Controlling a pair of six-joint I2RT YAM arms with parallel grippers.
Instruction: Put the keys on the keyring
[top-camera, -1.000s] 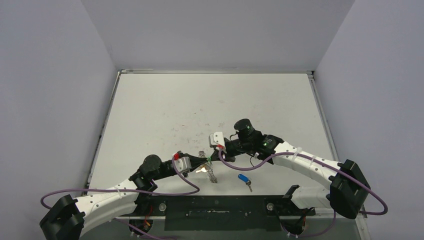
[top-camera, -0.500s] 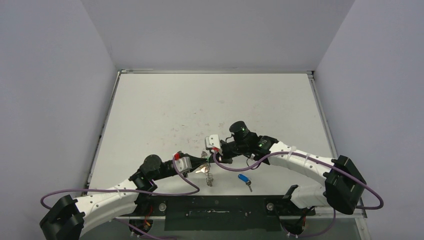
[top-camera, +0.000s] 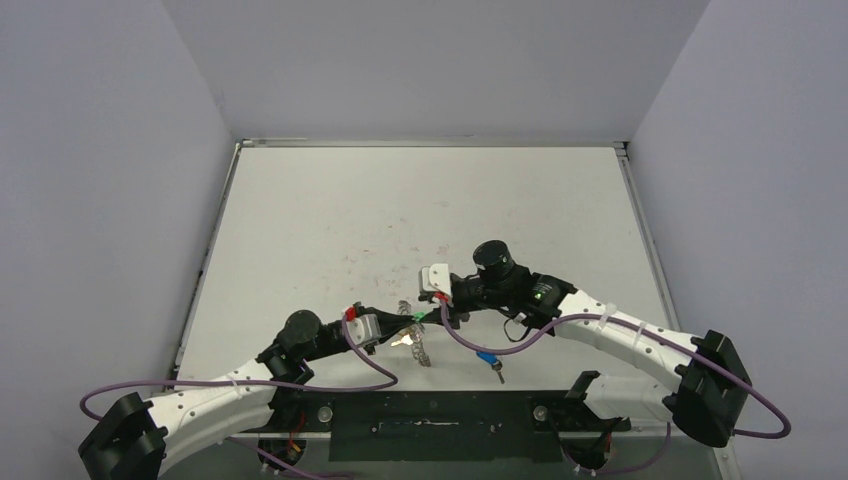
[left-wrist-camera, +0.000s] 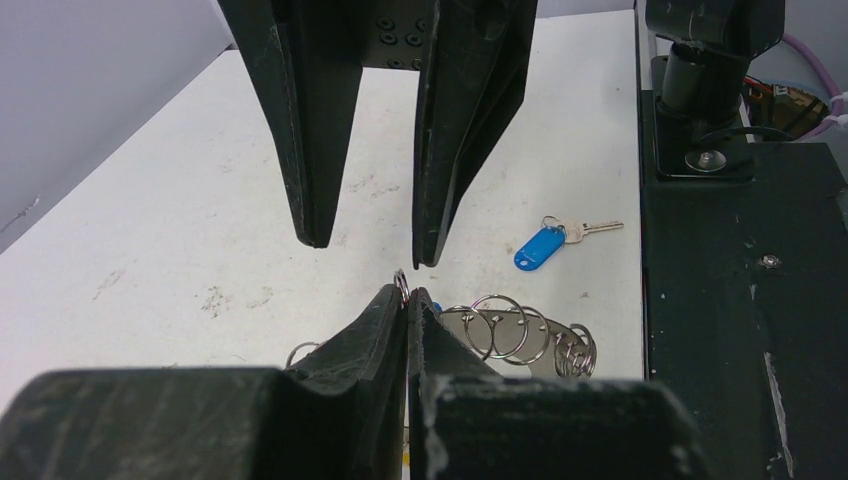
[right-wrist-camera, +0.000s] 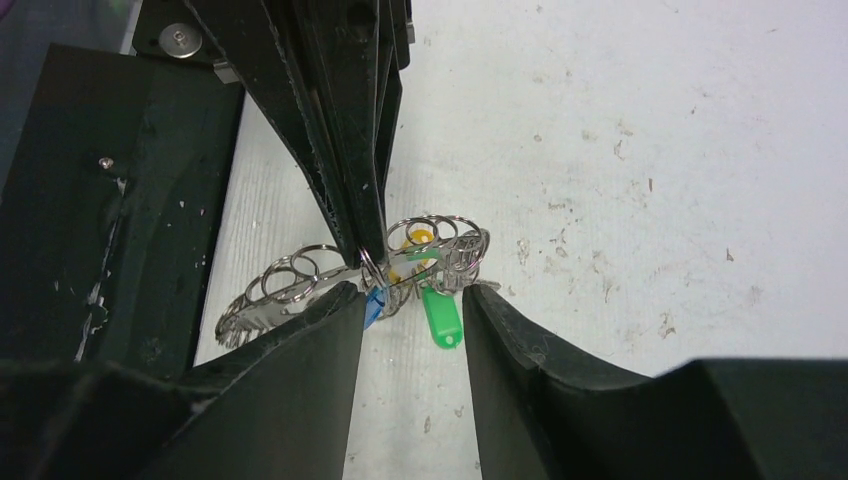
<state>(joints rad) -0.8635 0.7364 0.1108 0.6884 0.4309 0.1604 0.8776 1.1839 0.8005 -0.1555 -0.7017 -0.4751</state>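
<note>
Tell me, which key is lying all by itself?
The blue key beside the black plate, flat on the table. The green key and yellow key hang bunched at the keyring.

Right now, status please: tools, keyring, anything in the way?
Left tool shut on keyring. Right tool open, near green key. Blue key loose on table, apart.
</note>
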